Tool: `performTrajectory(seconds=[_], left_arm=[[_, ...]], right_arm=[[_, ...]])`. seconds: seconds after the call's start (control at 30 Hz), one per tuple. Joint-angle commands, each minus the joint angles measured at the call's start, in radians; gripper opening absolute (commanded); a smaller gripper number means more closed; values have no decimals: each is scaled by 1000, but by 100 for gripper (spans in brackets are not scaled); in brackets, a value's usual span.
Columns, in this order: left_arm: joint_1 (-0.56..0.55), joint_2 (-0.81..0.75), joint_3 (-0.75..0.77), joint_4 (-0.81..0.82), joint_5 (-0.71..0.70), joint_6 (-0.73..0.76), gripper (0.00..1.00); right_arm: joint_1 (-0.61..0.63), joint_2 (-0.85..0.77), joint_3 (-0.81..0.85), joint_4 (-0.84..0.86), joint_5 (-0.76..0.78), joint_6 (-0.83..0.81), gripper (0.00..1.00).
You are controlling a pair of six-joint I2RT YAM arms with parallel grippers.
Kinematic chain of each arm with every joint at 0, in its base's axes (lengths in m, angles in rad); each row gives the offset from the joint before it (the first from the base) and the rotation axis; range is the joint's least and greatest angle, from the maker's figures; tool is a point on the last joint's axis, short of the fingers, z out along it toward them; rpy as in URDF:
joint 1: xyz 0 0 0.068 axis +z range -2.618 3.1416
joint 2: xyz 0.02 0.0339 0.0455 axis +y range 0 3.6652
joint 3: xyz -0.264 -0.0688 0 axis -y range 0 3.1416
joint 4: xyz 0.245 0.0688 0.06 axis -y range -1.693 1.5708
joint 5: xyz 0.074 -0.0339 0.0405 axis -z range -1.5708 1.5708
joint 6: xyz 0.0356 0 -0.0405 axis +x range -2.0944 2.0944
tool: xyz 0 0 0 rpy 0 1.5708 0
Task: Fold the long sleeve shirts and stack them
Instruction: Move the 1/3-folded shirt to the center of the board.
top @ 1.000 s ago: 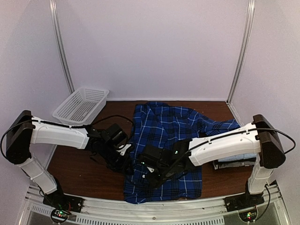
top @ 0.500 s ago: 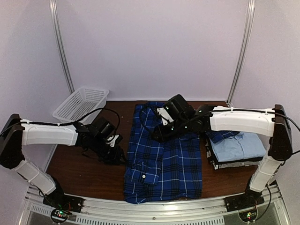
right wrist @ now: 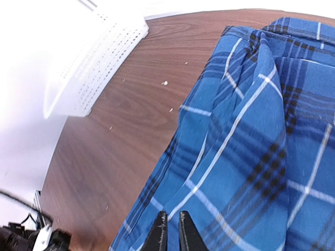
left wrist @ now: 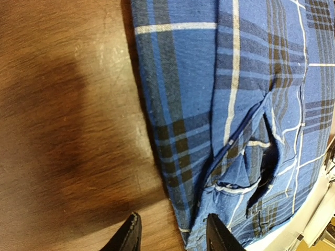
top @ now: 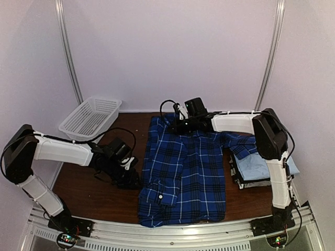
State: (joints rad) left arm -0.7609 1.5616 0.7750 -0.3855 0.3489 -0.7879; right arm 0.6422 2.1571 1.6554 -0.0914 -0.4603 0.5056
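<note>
Right arm's swung back to the collar end, so the plaid one's mid-fold.
Left fingers (left wrist: 132, 235) spread at the plaid shirt's (top: 186, 167) left hem, flat mid-worktop (top: 89, 193); right fingers (right wrist: 160, 232) nearly pressed together, can't tell if pinching. Next I'd guess: grab both, fold that side inward.

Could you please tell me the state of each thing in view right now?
Plaid shirt, spread flat, one sleeve folded in, body not yet folded.
Stack, folded shirts, light blue on top.
Basket, upright, empty.
Left gripper, open, straddling the plaid shirt's edge.
Right gripper, nearly shut over the shirt's far end; grip unclear.
</note>
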Motion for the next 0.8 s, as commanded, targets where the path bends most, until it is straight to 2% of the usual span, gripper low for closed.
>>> performTrajectory(seconds=[0.0,0.17,0.33,0.5,0.77], left_arm=[[2,7,6,31,-11,14,44],[2,-6,51,-7,-25,30,43],[2,16,97,-37,-60,41,43],[7,31,95,-41,-64,41,44],[6,18,15,-23,-16,41,46]], right_arm=[[-25,148,148,130,-92,79,9],[-69,324,268,182,-85,151,8],[-113,448,397,157,-49,214,8],[-133,498,453,129,1,264,7],[-139,518,463,147,-11,300,10]])
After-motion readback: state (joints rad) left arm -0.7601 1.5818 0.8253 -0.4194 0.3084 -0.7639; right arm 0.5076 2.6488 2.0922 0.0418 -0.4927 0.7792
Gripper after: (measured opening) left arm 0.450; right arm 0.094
